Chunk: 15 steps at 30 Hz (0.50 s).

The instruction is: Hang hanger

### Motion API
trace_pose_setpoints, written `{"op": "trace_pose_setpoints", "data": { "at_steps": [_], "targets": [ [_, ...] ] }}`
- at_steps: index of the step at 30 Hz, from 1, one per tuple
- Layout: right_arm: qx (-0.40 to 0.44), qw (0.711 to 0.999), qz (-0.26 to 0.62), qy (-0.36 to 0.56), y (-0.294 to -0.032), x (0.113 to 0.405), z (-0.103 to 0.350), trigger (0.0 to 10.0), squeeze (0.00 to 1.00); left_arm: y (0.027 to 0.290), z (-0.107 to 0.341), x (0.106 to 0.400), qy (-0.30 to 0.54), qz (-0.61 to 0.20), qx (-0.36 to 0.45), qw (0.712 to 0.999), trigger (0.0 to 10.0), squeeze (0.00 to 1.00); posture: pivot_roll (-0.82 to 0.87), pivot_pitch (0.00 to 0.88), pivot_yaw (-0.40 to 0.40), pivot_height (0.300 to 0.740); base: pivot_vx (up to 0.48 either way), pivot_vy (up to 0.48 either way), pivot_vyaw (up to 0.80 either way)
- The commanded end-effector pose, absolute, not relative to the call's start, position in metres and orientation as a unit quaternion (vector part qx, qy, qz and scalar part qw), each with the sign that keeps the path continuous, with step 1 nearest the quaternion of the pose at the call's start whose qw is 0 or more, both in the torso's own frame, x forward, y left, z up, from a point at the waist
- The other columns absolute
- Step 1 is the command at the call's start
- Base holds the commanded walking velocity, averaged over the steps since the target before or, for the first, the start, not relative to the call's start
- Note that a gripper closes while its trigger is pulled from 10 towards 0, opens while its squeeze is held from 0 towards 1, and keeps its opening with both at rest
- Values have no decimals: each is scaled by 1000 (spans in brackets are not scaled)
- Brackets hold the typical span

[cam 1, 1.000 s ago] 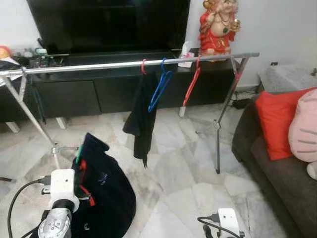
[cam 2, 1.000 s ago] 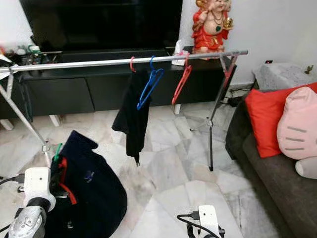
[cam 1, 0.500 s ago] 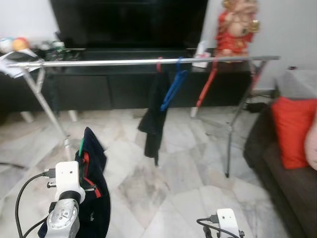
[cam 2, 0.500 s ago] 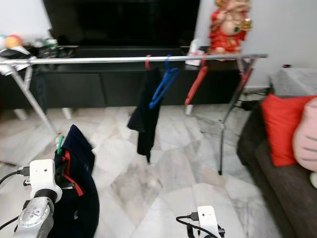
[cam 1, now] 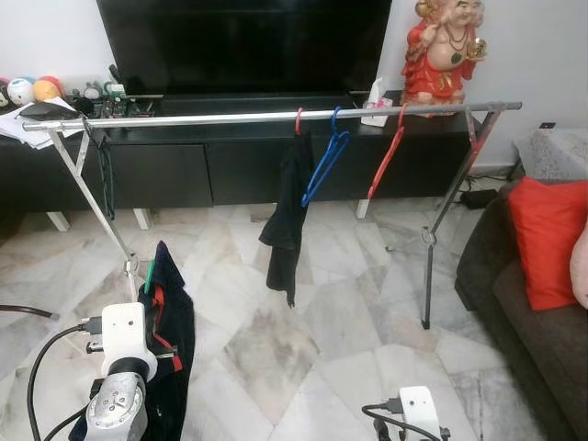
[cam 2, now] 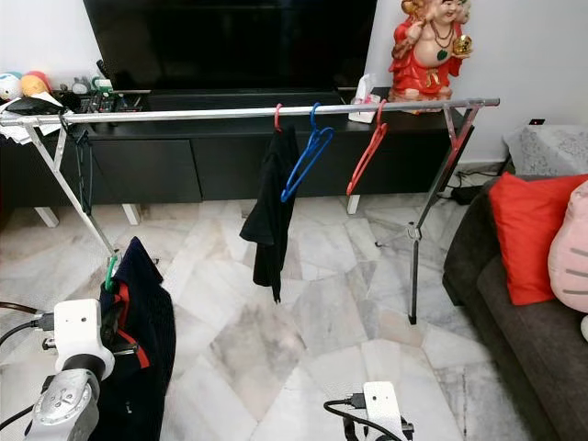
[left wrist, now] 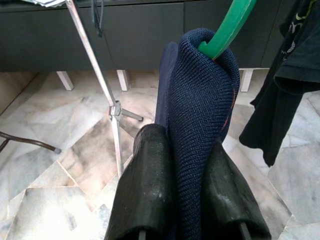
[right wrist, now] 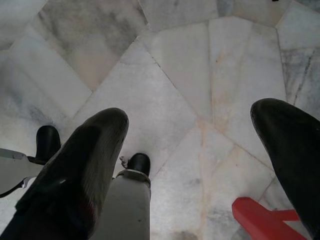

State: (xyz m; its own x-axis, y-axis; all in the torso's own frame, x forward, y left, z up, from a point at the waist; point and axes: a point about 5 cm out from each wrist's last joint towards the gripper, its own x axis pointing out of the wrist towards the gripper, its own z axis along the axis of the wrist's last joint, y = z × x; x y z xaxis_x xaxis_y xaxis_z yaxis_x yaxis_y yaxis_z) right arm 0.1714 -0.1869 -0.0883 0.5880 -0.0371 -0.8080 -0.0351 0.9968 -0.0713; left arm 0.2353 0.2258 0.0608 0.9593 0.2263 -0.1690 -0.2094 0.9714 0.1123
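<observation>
**A:** What has the left gripper got?

**B:** Its two black fingers are clamped on a fold of the dark navy knitted garment, just below the neck, where the green plastic hanger pokes out of the collar. So the pinch is on cloth, with the hanger inside it; I can't tell whether the fingers bear on the hanger's shoulder through the knit.

**B:** From the head, that arm is low at the robot's left, and the garment hangs from it with its hem near the pale marble floor.

**A:** And the right gripper?

**B:** Spread wide, grasping nothing, pointing down at the floor tiles.

**A:** How will the load behave?

**B:** My guess: the hanger is light and stiff, the knit soft and the heavier of the two. It will swing and drag the hook off line. Thick knit should not slip much, but it could creep over the plastic, so the hook may twist inside the grip.

**A:** Better hold?

**B:** Where it is, close under the hook, seems right; that leaves the green hook free to go over the rail.

**A:** Where does it go?

**B:** The long silver metal rail on crossed legs, well ahead and higher than the gripper. A black garment on a red hanger, a blue plastic hanger and a bare red plastic hanger sit right of centre; the rail's left stretch looks open.
</observation>
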Motion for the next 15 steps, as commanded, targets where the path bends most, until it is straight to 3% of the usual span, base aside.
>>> {"op": "trace_pose_setpoints", "data": {
  "at_steps": [1,6,15],
  "targets": [
    [-42,889,0,456,-188,171,-88,10000,0,225,64,238,83,108,45,990,10000,0,-55,0,-31,740,0,0,0],
    [-33,889,-4,456,-188,171,-88,10000,0,225,65,238,82,108,43,990,10000,0,-52,0,-31,740,0,0,0],
    [-30,890,-3,455,-187,172,-88,10000,0,227,67,239,77,110,43,990,10000,0,-53,0,-28,740,251,0,0]
  ]
}}
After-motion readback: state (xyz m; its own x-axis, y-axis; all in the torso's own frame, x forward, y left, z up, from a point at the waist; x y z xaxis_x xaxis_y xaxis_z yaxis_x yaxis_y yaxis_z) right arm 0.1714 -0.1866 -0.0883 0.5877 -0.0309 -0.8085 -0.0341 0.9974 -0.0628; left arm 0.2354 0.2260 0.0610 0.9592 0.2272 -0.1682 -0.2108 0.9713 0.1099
